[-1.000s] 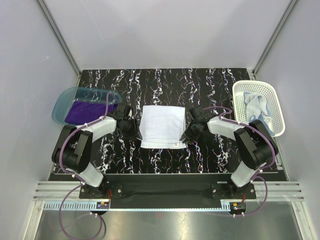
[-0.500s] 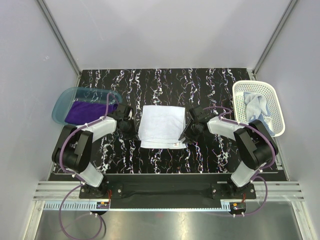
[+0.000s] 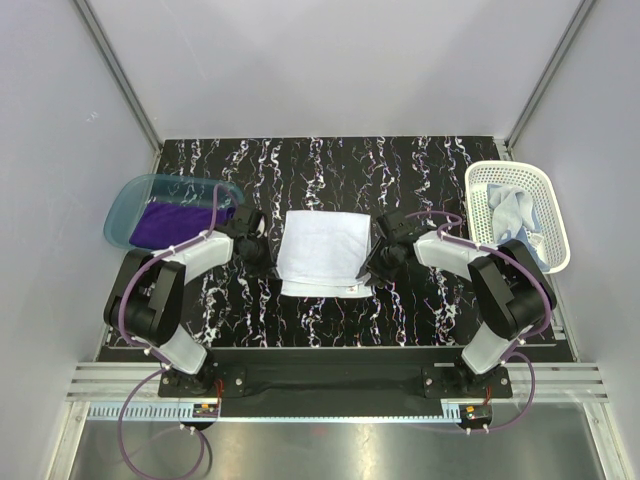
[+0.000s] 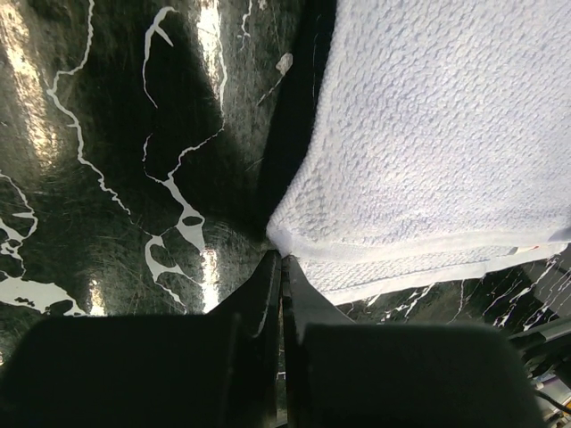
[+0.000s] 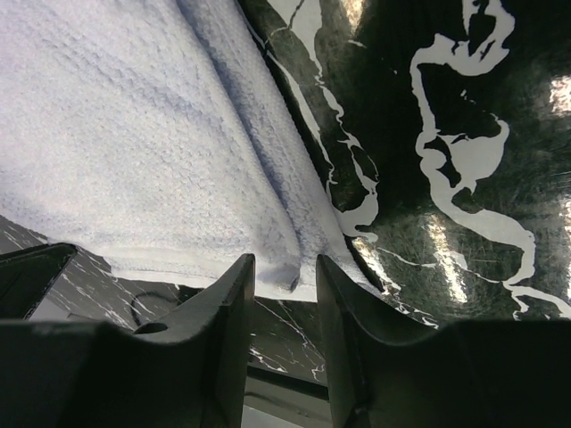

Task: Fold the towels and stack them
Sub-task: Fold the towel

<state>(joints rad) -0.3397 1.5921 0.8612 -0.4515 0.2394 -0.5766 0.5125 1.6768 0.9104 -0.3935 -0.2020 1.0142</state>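
Nearest the arms' bases, the left jaws are pressed together right at the near left corner of the white towel; whether any cloth is caught between them cannot be told. The right jaws stand apart, astride the near right corner without pinching it. This towel lies flat in the middle of the dark marbled surface, doubled over once, with the top layer stopping short so that a strip of the lower layer shows along the near edge. It looks part-folded rather than finished, and probably wants another fold or a squaring-up. Farther back on the left, the purple towel lies flat in the teal tray, seemingly folded and put away first. Farther back on the right, the light blue towel sits crumpled in the white basket, not yet folded. So roughly one towel is done, one is in hand, one waits, and nothing is stacked on the purple one yet.
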